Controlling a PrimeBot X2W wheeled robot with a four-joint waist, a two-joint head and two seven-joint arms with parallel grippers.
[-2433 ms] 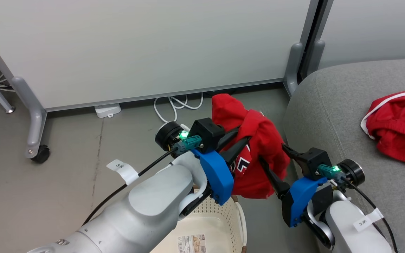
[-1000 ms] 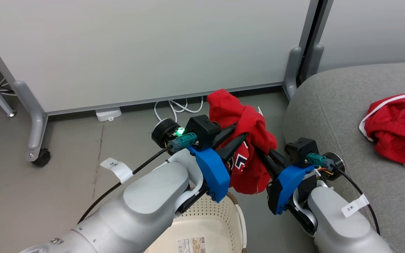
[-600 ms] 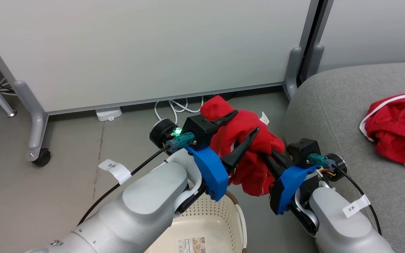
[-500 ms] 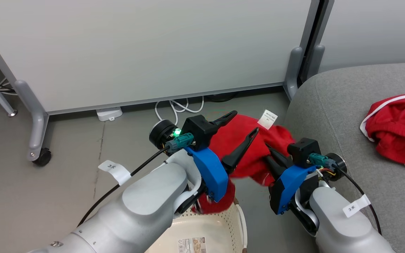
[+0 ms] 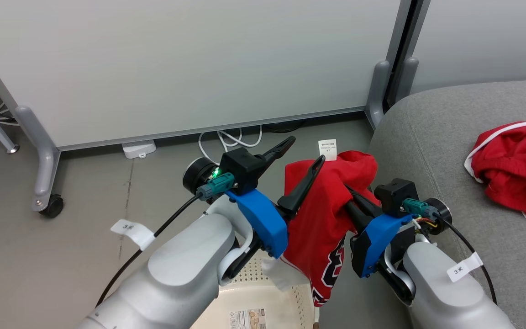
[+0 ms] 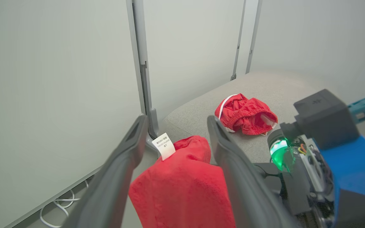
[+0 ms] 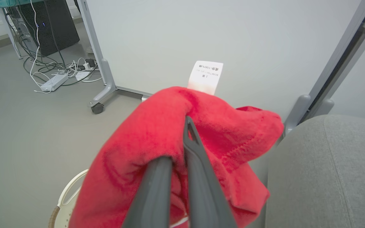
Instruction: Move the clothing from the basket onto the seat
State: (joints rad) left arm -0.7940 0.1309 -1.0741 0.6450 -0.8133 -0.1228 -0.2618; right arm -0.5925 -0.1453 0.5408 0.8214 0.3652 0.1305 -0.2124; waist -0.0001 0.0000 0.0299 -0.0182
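Observation:
The red jersey [image 5: 322, 228] hangs in the air from my right gripper [image 5: 350, 194], which is shut on its upper fold; a white label sticks up from the top. Its lower part, with the number, drapes over the right rim of the cream basket [image 5: 306, 297]. My left gripper [image 5: 300, 154] stands open just left of the jersey, fingers apart from the cloth. In the left wrist view the open left gripper [image 6: 176, 126] frames the jersey [image 6: 182, 186]. The right wrist view has the right gripper [image 7: 185, 126] pinching the jersey [image 7: 157, 133]. Red shorts [image 5: 514, 169] lie on the grey seat [image 5: 445, 137].
White partition panels stand behind, on grey legs with a castor [image 5: 53, 201]. White cables [image 5: 231, 137] and a small white box [image 5: 139, 148] lie at the panel's foot. More cables and a dark box [image 7: 59, 25] sit further left. The seat's rounded edge is right beside my right arm.
My left gripper has opened and let go of the jersey, then drawn slightly left. The jersey has dropped and unfolded, now hanging from the right gripper alone.

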